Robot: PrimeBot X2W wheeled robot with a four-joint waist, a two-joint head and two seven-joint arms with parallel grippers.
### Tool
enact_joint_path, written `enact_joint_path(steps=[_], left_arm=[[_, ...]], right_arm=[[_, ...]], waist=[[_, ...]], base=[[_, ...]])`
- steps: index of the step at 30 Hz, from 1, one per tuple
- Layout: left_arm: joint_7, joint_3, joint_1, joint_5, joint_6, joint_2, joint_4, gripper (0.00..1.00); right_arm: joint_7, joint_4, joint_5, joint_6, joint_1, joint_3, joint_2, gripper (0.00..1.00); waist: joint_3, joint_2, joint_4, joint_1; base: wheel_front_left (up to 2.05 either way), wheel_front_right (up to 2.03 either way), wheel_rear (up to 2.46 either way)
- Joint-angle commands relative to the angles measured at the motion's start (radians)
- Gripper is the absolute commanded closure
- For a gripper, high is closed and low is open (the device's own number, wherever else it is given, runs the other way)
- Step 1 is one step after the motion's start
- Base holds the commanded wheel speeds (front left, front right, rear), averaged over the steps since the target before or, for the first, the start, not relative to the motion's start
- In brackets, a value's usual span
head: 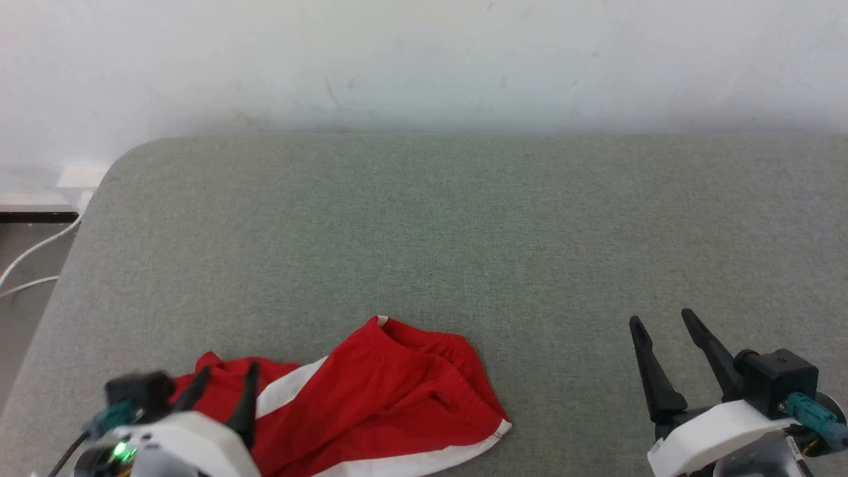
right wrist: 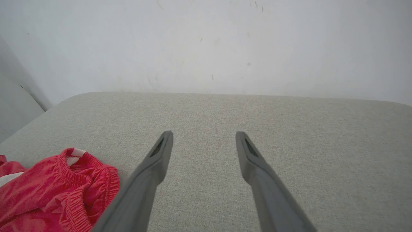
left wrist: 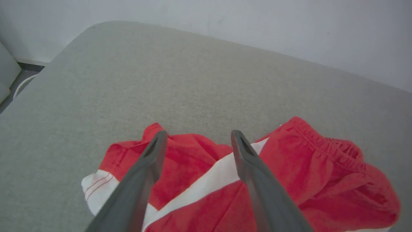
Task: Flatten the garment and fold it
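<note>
The garment (head: 384, 397), red shorts with white stripes, lies crumpled near the front left of the grey padded table (head: 464, 232). My left gripper (head: 225, 381) hovers over its left part, open, with nothing between the fingers. In the left wrist view the garment (left wrist: 305, 167) spreads under and beyond the left gripper (left wrist: 198, 138), its elastic waistband bunched at the right. My right gripper (head: 662, 318) stands open at the front right, well clear of the cloth. The right wrist view shows the right gripper (right wrist: 202, 137) over bare table, with the garment (right wrist: 58, 190) at the lower left.
A white wall (head: 424, 59) rises directly behind the table. The table's rounded left corner drops off to a floor with white cables (head: 33, 258) and a white socket (head: 79, 179). Bare grey surface stretches across the middle, back and right.
</note>
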Motion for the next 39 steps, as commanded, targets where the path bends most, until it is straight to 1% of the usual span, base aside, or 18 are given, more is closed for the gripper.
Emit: enact_joint_path(steps=[1,5,8,10,14,15,16,18,21,25,28,32,36,37,39], left_arm=[[0.037,-0.031,-0.056,0.011,-0.036,0.012,-0.004,0.00],[0.165,-0.126,-0.177,0.014,-0.125,0.016,0.040,0.00],[0.254,-0.182,-0.253,0.007,-0.177,0.006,0.104,0.00],[0.310,-0.209,-0.293,-0.002,-0.205,0.001,0.160,0.00],[0.375,-0.238,-0.350,-0.011,-0.236,-0.013,0.264,0.00],[0.380,-0.243,-0.362,-0.009,-0.245,-0.014,0.284,0.64],[0.383,-0.247,-0.373,-0.009,-0.251,-0.017,0.302,1.00],[0.379,-0.253,-0.398,-0.003,-0.264,-0.022,0.325,1.00],[0.307,-0.253,-0.457,0.054,-0.261,-0.029,0.340,1.00],[0.240,-0.276,-0.565,0.118,-0.278,-0.072,0.360,1.00],[0.194,-0.291,-0.663,0.150,-0.294,-0.128,0.393,1.00],[0.145,-0.319,-0.778,0.178,-0.324,-0.213,0.470,1.00],[0.065,-0.349,-0.886,0.217,-0.352,-0.290,0.544,1.00],[0.065,-0.349,-0.886,0.217,-0.352,-0.290,0.544,1.00],[0.035,-0.363,-0.941,0.234,-0.363,-0.323,0.583,1.00]], right_arm=[[0.004,-0.006,0.004,-0.001,0.004,0.005,0.002,0.00],[0.005,-0.002,0.002,-0.001,-0.007,0.011,0.002,0.00],[0.005,-0.001,0.002,-0.001,-0.016,0.013,0.002,0.00],[0.005,-0.001,0.001,-0.001,-0.021,0.015,0.002,0.00],[0.003,0.005,0.006,-0.001,-0.027,0.019,0.002,0.00],[0.003,0.007,0.007,-0.001,-0.028,0.019,0.002,0.00],[0.002,0.009,0.009,-0.001,-0.028,0.019,0.002,0.00],[-0.001,0.013,0.011,-0.001,-0.029,0.016,0.002,0.00],[-0.002,0.017,0.012,-0.001,-0.033,0.015,0.002,0.00],[0.000,0.021,0.010,-0.001,-0.045,0.018,0.002,0.00],[0.002,0.022,0.007,-0.001,-0.060,0.029,0.002,0.00],[0.001,0.029,0.006,-0.001,-0.075,0.040,0.002,0.00],[0.000,0.038,0.008,-0.001,-0.085,0.047,0.002,0.00],[0.000,0.038,0.008,-0.001,-0.085,0.047,0.002,0.00],[-0.001,0.038,0.008,-0.001,-0.091,0.052,0.002,0.00]], waist=[[0.004,0.0000,-0.007,0.0000],[0.011,0.0000,-0.026,0.0000],[0.020,0.0000,-0.046,0.0000],[0.027,0.0000,-0.061,0.0000],[0.040,0.0000,-0.089,0.0000],[0.043,0.0000,-0.096,0.0000],[0.045,0.0000,-0.101,0.0000],[0.047,0.0000,-0.107,0.0000],[0.051,0.0000,-0.116,0.0000],[0.058,0.0000,-0.130,0.0000],[0.074,0.0000,-0.152,0.0000],[0.100,0.0000,-0.190,0.0000],[0.129,0.0000,-0.223,0.0000],[0.129,0.0000,-0.223,0.0000],[0.149,0.0000,-0.236,0.0000]], base=[[0.00,0.00,0.00],[0.00,0.00,0.00],[0.00,0.00,0.00],[0.00,0.00,0.00],[0.00,0.00,0.00],[0.00,0.00,0.00],[0.00,0.00,0.00],[0.00,0.00,0.00],[0.00,0.00,0.00],[0.00,0.00,0.00],[0.00,0.00,0.00],[0.00,0.00,0.00],[0.00,0.00,0.00],[0.00,0.00,0.00],[0.00,0.00,0.00]])
